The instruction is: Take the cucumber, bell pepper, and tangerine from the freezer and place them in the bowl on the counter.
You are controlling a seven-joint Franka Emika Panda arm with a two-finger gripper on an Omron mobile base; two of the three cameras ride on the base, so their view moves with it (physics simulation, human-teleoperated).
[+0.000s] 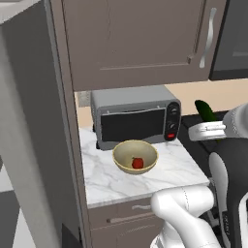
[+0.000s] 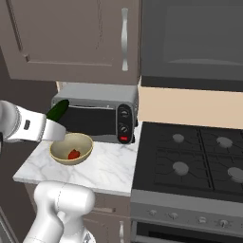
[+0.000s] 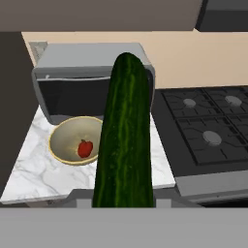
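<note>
- Hand view: cucumber [image 3: 124, 135] nearest, clamped in the closed end effector, rising up the middle; bowl [image 3: 60, 145] with bell pepper [image 3: 85, 148] beyond, left, on counter [image 3: 29, 169].
- Left base view: end effector [image 1: 206, 127] right of bowl.
- Right base view: cucumber tip overlapping left front of microwave [image 2: 97, 114].

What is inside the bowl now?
The bowl holds one small red bell pepper, lying near its middle. In the hand view the cucumber covers the bowl's right edge, so that part cannot be seen there.
</note>
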